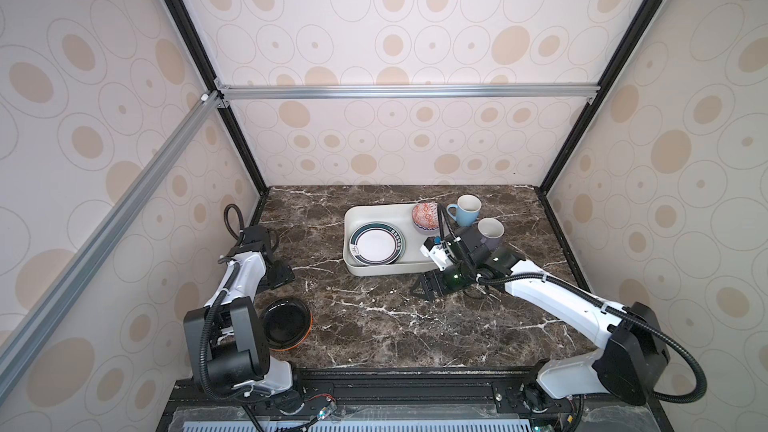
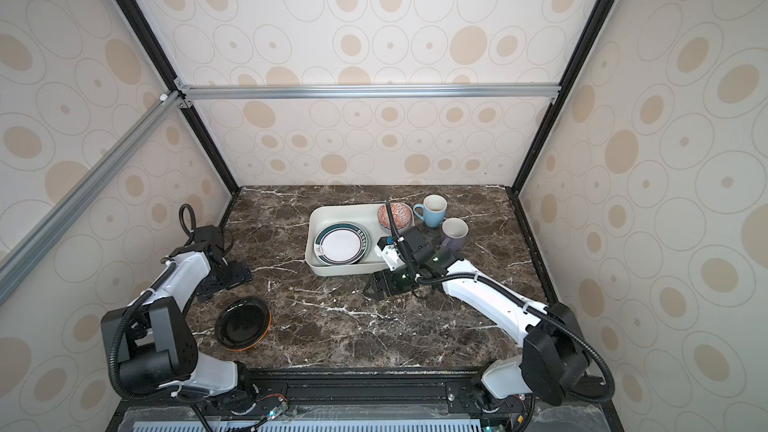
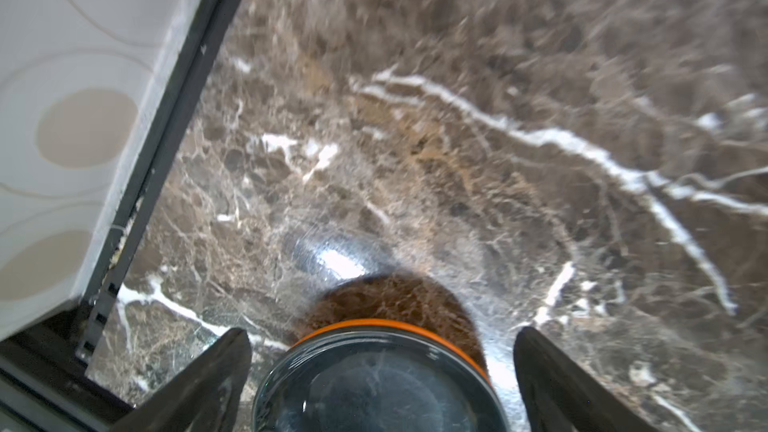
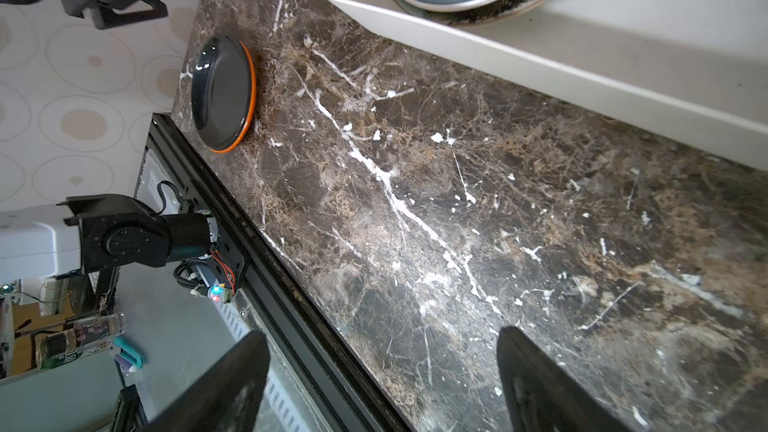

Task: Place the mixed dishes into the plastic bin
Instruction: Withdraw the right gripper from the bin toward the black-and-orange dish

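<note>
Plainly, the black plate with the orange rim (image 1: 286, 328) is the dish closest to a grasp. It lies flat on the marble table (image 1: 374, 326) at the lower left of both top views, well apart from the plastic bin (image 1: 353, 270) in the middle. The left gripper (image 3: 382, 330) has its jaws spread wide and holds nothing. In the left wrist view the plate's rim shows between the two fingers at the bottom of the frame, but I cannot tell whether they touch it. The right gripper (image 4: 382, 332) is likewise spread and empty, over bare table just in front of the bin's lower right corner in a top view.

The plate looks like glazed ceramic: stiff, weighty, breakable, and glossy enough to slip. Lying flat, it offers only its raised orange lip. I judge the hold belongs there, with one finger over the rim and one worked beneath, then a low, gentle set-down onto the green-rimmed plate (image 1: 376, 245) stacked in the bin.

The red-patterned bowl (image 1: 424, 216) sits at the bin's upper right corner. The light blue mug (image 1: 467, 209) and the lavender mug (image 1: 490, 233) stand outside, right of the bin, and their walls suit a pinch.
</note>
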Tool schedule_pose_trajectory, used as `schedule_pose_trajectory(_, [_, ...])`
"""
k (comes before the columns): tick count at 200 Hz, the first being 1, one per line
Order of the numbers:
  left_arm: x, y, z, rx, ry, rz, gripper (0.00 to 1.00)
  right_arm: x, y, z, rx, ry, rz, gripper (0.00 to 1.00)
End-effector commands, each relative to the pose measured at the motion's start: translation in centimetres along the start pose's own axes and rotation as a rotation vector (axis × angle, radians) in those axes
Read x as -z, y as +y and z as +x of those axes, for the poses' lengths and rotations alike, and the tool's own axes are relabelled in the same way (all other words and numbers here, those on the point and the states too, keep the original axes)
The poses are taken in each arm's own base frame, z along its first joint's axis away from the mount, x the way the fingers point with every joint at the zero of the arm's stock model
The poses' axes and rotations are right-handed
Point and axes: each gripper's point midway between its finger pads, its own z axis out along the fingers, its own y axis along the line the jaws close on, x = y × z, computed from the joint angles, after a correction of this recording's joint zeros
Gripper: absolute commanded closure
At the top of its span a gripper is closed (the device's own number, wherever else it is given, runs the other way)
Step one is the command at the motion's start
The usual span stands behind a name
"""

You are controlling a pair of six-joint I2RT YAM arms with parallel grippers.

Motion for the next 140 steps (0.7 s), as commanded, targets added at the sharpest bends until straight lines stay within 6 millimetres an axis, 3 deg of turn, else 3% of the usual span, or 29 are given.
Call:
schedule_pose_trajectory(1, [-1.3,0.4,2.0,0.011,0.100,-0.017,0.01,0.5,0.1,0.3,0.018,-0.027,-0.005,0.11])
schedule_pose_trajectory(52, [-3.8,-1.0,4.3,0.042,0.199,0.043,0.01,1.3,-0.1,0.8,0.015,-0.060,-0.015,0.11])
schedule_pose_trajectory(140, [-3.7,-4.5,7.7,0.008,0.190,0.137,0.07,2.4,-1.1,1.7,-0.018,-0.073,0.007,0.11])
